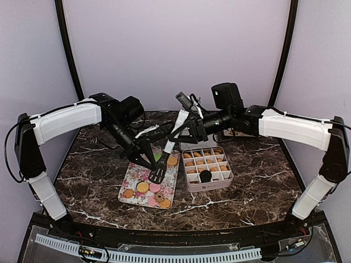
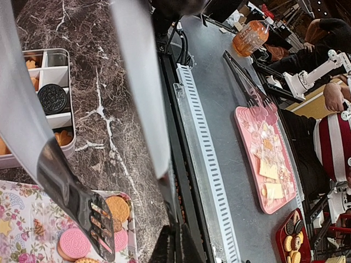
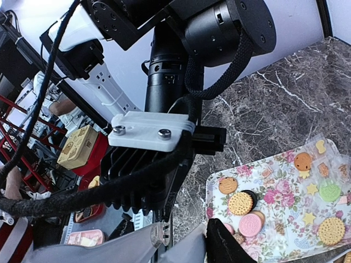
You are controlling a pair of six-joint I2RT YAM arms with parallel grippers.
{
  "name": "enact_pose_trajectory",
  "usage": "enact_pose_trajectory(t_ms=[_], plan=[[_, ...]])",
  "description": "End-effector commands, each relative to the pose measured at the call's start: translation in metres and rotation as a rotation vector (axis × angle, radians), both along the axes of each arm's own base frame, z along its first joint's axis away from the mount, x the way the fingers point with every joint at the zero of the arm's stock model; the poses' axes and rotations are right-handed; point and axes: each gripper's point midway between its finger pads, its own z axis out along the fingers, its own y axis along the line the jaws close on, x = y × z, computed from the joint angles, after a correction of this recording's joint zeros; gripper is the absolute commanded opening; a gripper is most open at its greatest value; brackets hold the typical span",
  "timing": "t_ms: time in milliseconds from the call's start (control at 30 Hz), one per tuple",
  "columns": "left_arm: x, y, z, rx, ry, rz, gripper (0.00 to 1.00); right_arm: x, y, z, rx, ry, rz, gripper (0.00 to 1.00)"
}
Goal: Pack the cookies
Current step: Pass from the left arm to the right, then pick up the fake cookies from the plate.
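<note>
Cookies (image 1: 143,187) lie on a floral tray (image 1: 127,174); more fill a white divided box (image 1: 220,179), one of them dark (image 1: 205,176). Metal tongs (image 1: 174,134) slant down to black tips (image 1: 158,174) over the tray. My left gripper (image 1: 149,162) is shut on one tong arm (image 2: 143,93), fingers pinching its edge (image 2: 181,233). The other arm's slotted tip (image 2: 88,216) hangs well above a tan cookie (image 2: 118,207) and a pink one (image 2: 74,243). My right gripper (image 1: 187,125) is shut on the tongs' upper end; one black finger (image 3: 229,245) presses a grey arm (image 3: 186,249).
The box stands right of the tray, with a gap between them. A perforated white strip (image 1: 164,255) runs along the table's near edge. Both arms meet above the table's middle. Beyond the table, a pink tray (image 2: 263,159) lies on a grey surface.
</note>
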Motion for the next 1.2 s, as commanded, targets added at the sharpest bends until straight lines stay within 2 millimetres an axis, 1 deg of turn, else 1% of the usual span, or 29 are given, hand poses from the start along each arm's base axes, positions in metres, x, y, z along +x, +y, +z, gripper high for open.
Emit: enact_pose_trajectory(t_ms=[0,133,200,267,333,400,433,467,500,533,567,600,667,733,800,833,867,933,1067,1167], plan=[[0.000,0.001,0.011,-0.025,-0.041,-0.014,0.03,-0.007,-0.003,0.024,0.055,-0.053,-0.014,0.39],[0.003,0.001,0.009,-0.010,-0.064,-0.006,0.14,-0.005,-0.009,0.028,0.054,-0.071,-0.057,0.34],[0.006,0.001,0.009,-0.006,-0.076,0.002,0.23,-0.004,-0.012,0.026,0.046,-0.073,-0.080,0.31],[0.008,0.001,0.009,0.004,-0.088,0.014,0.32,-0.003,-0.015,0.026,0.037,-0.078,-0.103,0.31],[0.013,0.002,0.009,0.020,-0.107,0.033,0.43,-0.002,-0.018,0.027,0.031,-0.091,-0.127,0.31],[0.020,0.004,0.009,0.042,-0.134,0.063,0.61,0.002,-0.022,0.027,0.011,-0.110,-0.163,0.31],[0.025,0.006,0.008,0.056,-0.146,0.088,0.68,0.004,-0.025,0.026,-0.002,-0.120,-0.182,0.31],[0.034,0.010,0.008,0.071,-0.157,0.125,0.73,0.006,-0.028,0.025,-0.017,-0.131,-0.202,0.31],[0.042,0.015,0.010,0.078,-0.156,0.166,0.81,0.010,-0.032,0.023,-0.038,-0.143,-0.231,0.30],[0.054,0.021,0.012,0.081,-0.150,0.218,0.88,0.013,-0.037,0.020,-0.061,-0.154,-0.261,0.30],[0.067,0.030,0.015,0.079,-0.144,0.273,0.93,0.016,-0.042,0.017,-0.083,-0.167,-0.293,0.30],[0.080,0.040,0.018,0.074,-0.132,0.330,0.96,0.017,-0.048,0.012,-0.111,-0.172,-0.322,0.32],[0.100,0.059,0.024,0.058,-0.110,0.418,0.97,0.019,-0.061,0.010,-0.142,-0.198,-0.378,0.34],[0.111,0.078,0.027,0.048,-0.100,0.481,0.98,0.020,-0.075,0.008,-0.174,-0.223,-0.434,0.34],[0.114,0.091,0.025,0.045,-0.104,0.520,0.98,0.019,-0.088,0.007,-0.195,-0.239,-0.479,0.35],[0.114,0.095,0.026,0.040,-0.113,0.534,0.98,0.019,-0.094,0.010,-0.196,-0.250,-0.501,0.35],[0.114,0.099,0.025,0.036,-0.116,0.547,0.98,0.017,-0.101,0.001,-0.220,-0.249,-0.518,0.35],[0.111,0.103,0.022,0.032,-0.118,0.559,0.99,0.015,-0.113,-0.004,-0.242,-0.259,-0.549,0.35],[0.109,0.105,0.017,0.038,-0.091,0.567,0.99,0.014,-0.129,-0.016,-0.293,-0.271,-0.597,0.36],[0.108,0.104,0.015,0.039,-0.078,0.563,0.98,0.018,-0.136,-0.027,-0.334,-0.272,-0.629,0.36]])
